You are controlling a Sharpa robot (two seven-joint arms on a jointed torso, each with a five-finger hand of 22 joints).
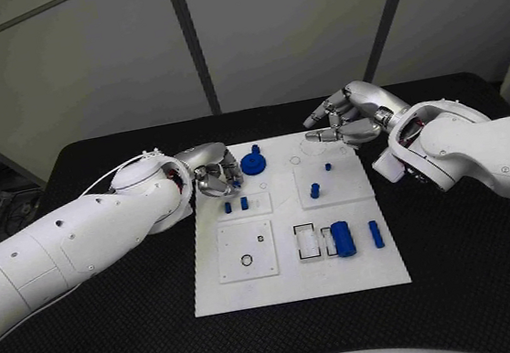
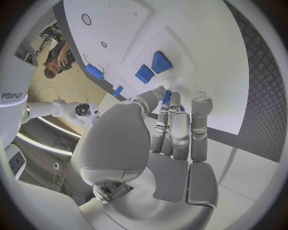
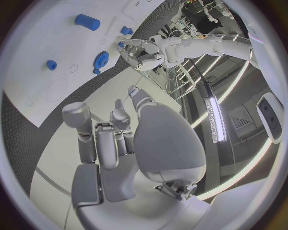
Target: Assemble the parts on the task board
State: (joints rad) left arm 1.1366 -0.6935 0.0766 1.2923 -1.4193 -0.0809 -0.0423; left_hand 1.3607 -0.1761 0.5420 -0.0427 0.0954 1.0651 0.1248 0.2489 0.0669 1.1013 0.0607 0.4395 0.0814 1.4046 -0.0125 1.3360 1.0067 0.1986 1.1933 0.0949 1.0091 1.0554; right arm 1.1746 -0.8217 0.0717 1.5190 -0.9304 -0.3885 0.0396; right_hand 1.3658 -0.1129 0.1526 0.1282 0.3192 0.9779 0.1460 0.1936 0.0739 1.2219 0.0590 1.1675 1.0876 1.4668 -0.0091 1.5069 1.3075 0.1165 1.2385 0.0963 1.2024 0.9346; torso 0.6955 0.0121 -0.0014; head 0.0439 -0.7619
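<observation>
While the right hand is hovering empty and the left is pinching a small blue part, small blue parts (image 1: pixel 344 239) are dotting the white board (image 1: pixel 300 280).

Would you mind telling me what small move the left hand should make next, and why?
Probably it should ease toward the small white plate and set its blue part there. The left hand sits at the task board's far left edge beside the blue gear, apparently holding a small blue part, while the right hand hovers farther off.

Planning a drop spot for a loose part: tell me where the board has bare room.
The task board's near strip, below the black ring and blue cylinder, is bare. The far end is crowded, near the blue gear, left hand and right hand.
</observation>
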